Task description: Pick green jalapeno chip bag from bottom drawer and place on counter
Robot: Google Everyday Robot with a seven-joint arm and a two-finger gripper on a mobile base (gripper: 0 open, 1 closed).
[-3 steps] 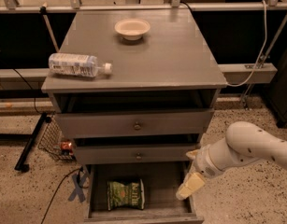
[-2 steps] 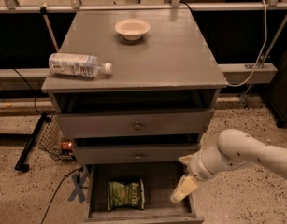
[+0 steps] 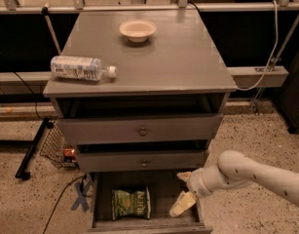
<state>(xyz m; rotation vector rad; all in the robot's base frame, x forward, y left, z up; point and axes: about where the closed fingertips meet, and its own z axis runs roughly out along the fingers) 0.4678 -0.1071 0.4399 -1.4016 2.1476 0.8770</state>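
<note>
Bottom drawer [image 3: 144, 224] open, chip bag [image 3: 131, 203] inside, gripper [image 3: 184, 191] at its right

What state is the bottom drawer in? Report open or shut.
Open: the bottom drawer is pulled out, the green jalapeno chip bag lying on its floor. The gripper hangs over its right side.

Smooth off-white arm [image 3: 256, 177], thick and tube-like, with a rounded bulge at its near end and faint dark speckles along the shell. Narrower white wrist collar [image 3: 202, 182] on its nine o'clock side. Gripper [image 3: 178, 194] at five o'clock of the view: two pale yellowish, blunt fingers [image 3: 183, 204], spread apart.
</note>
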